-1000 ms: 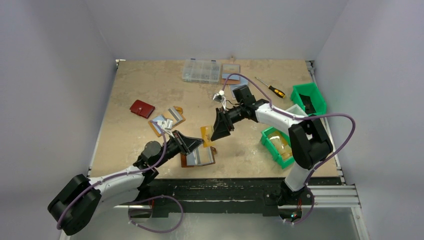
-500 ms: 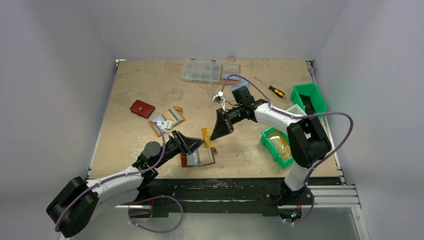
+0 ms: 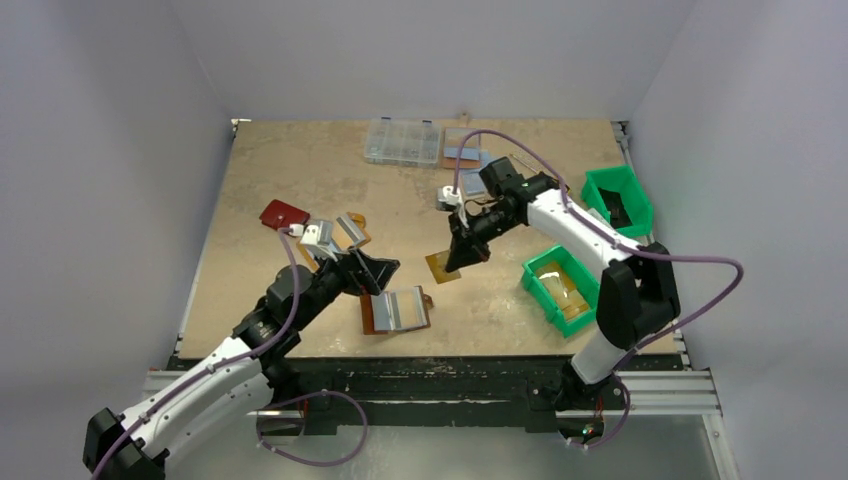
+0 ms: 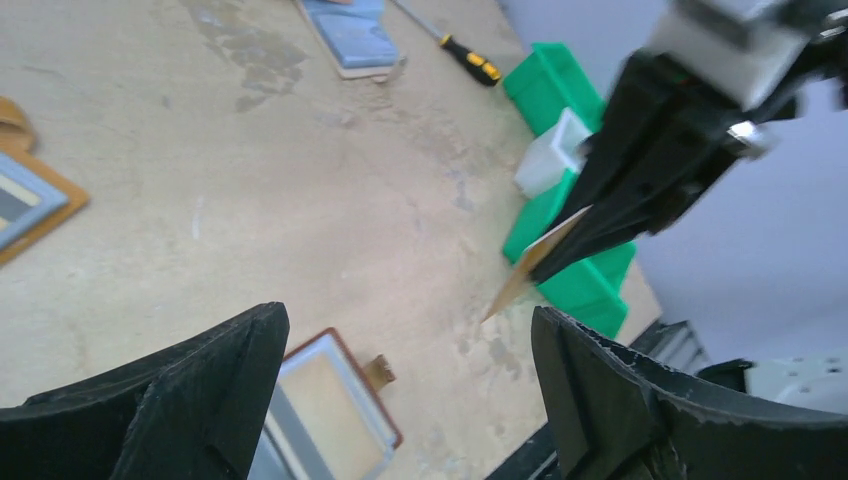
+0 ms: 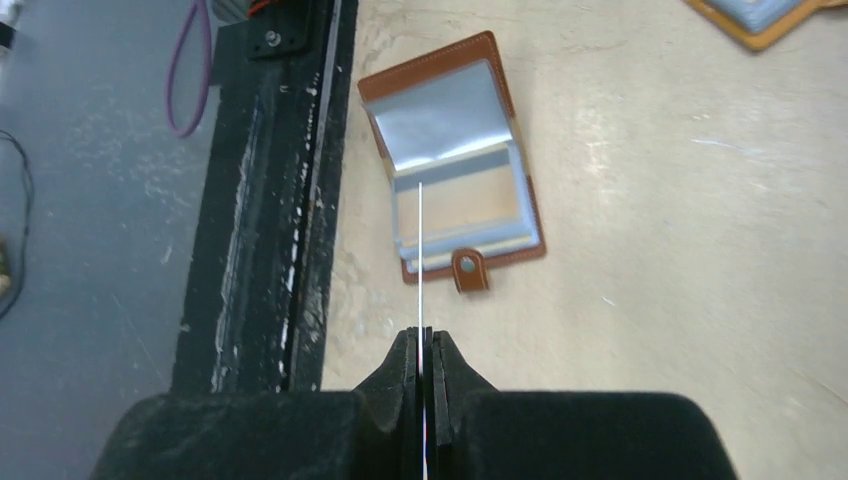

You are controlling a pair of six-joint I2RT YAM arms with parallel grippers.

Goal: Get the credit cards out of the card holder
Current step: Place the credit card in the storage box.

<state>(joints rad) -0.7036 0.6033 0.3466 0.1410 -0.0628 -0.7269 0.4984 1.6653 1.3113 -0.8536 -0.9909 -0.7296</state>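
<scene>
— Near the front edge of the desk (image 3: 300,170), a little left of centre, the holder (image 3: 396,310) lies open and flat, sleeves up, with its tab on the right side.

— Any cards out?

— One gold card (image 3: 441,266). It's pinched in the right claw (image 3: 462,258), whose fingers are closed tight on its top edge. It hangs just right of the holder, toward the far edge, and doesn't touch it.

— And the left claw?

— The left claw (image 3: 384,272) is spread wide with nothing in it, hovering by the holder's far side.

— What else is about?

— A red wallet (image 3: 284,214) toward the left edge, green bins (image 3: 556,290) along the right edge, and a clear box (image 3: 402,142) at the far edge.
</scene>
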